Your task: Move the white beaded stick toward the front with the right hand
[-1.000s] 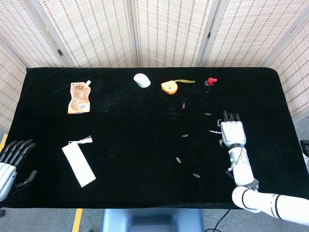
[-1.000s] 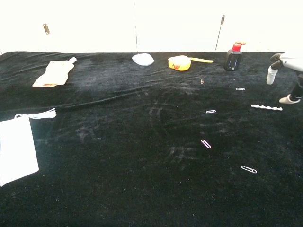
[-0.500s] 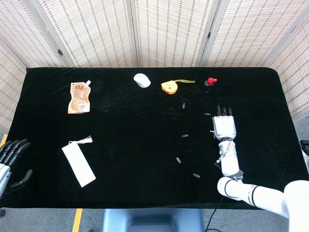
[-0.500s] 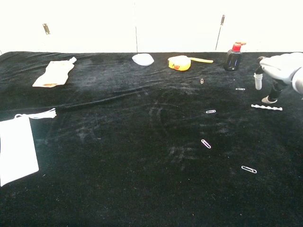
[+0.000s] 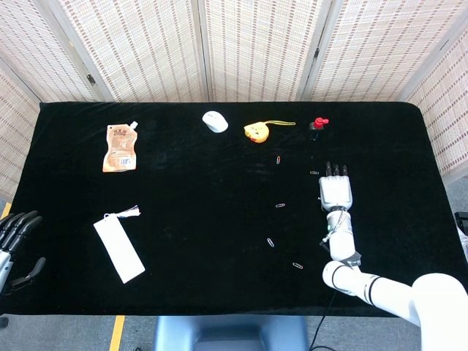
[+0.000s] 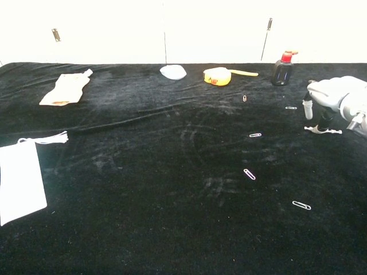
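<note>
The right robot hand (image 6: 335, 103) is positioned, fingers spread and holding nothing, directly over the white beaded stick (image 6: 323, 130) at the right frame edge. No grasp is made; forward displacement remains outstanding.

The head view looks steeply down from above the near edge of the black table (image 5: 219, 241), facing the woven screens (image 5: 248, 44) behind it, and takes in the whole tabletop. The chest view sits much lower and closer, looking down at a slant across the same cloth toward the far edge, where the background is washed out, so what stands there is hard to tell. Both share the yellow tape measure (image 5: 255, 131) (image 6: 217, 76), orange pouch (image 5: 120, 148) (image 6: 65, 89) and right hand (image 5: 336, 191) (image 6: 338, 97).
</note>
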`<control>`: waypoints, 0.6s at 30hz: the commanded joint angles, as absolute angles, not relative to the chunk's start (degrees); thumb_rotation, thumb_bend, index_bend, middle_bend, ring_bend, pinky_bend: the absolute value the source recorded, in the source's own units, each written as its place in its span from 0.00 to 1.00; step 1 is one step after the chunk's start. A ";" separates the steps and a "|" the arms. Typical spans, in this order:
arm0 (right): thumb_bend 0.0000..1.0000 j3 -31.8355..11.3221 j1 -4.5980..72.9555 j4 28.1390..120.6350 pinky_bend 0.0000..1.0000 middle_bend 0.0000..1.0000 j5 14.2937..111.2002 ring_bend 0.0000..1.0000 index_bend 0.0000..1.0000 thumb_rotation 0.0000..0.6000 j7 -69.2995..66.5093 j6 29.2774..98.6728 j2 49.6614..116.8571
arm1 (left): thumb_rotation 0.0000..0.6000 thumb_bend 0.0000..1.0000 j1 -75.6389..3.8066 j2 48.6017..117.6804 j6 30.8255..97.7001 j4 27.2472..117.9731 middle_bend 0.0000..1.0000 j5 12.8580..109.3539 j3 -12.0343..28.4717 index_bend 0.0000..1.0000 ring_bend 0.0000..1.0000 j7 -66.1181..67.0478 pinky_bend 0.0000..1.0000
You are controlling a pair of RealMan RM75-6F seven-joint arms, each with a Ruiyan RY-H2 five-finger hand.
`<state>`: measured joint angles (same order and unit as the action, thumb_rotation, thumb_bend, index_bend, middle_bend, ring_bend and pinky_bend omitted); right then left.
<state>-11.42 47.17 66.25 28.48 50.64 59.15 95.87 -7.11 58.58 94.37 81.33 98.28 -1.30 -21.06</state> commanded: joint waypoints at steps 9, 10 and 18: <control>0.29 -12.13 47.23 64.05 0.00 0.00 27.75 0.00 0.49 1.00 51.47 57.94 97.24 | 1.00 0.54 -6.78 58.58 94.85 81.19 0.08 98.18 -1.25 0.01 0.08 -21.24 0.05; 0.29 -12.21 47.22 63.82 0.00 0.00 27.64 0.00 0.49 1.00 51.47 57.74 97.37 | 1.00 0.55 -6.80 58.59 94.74 81.19 0.08 98.15 -1.26 0.01 0.08 -21.18 0.05; 0.29 -12.71 47.78 61.61 0.00 0.00 26.47 0.00 0.50 1.00 52.62 56.12 98.73 | 1.00 0.62 -6.91 58.42 94.45 81.34 0.08 97.78 -1.06 0.01 0.08 -21.34 0.05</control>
